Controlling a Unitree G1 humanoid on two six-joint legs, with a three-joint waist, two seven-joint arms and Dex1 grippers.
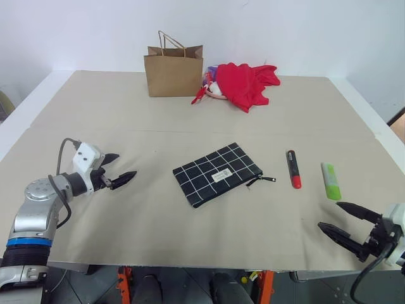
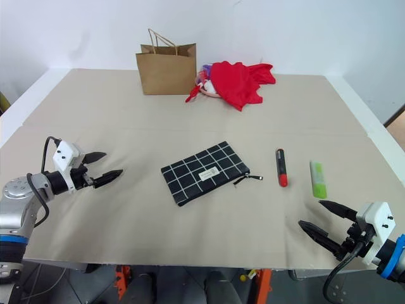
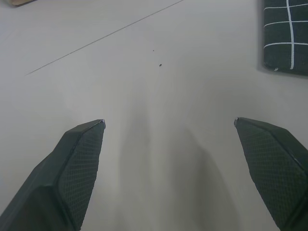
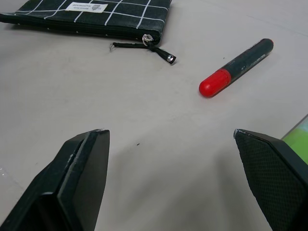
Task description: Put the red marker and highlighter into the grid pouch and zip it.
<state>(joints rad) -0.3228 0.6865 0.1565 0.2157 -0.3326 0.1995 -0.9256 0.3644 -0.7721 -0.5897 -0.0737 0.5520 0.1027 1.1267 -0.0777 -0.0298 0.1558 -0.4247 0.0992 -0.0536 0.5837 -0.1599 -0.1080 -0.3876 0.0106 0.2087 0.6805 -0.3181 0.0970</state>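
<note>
The grid pouch (image 1: 218,173) lies flat near the middle of the counter (image 1: 158,114), turned at a slant, its white label up and its zipper pull (image 1: 268,179) trailing off the corner toward 3 o'clock. Just past that pull, at 3 o'clock from the pouch, the red marker (image 1: 293,169) lies on the counter with its red cap toward the near edge. The highlighter (image 1: 330,180) lies a little farther out the same way, roughly parallel to the marker and apart from it.

The right end effector (image 1: 340,219) hovers near the front edge at about 5 o'clock from the pouch, close to the highlighter, fingers spread wide and holding nothing. The left end effector (image 1: 120,168) sits at 9 o'clock, well apart from the pouch, fingers likewise spread and empty.

Far back at 12 o'clock stand a brown paper bag (image 1: 173,73) and, beside it, a heap of red cloth (image 1: 245,83).
</note>
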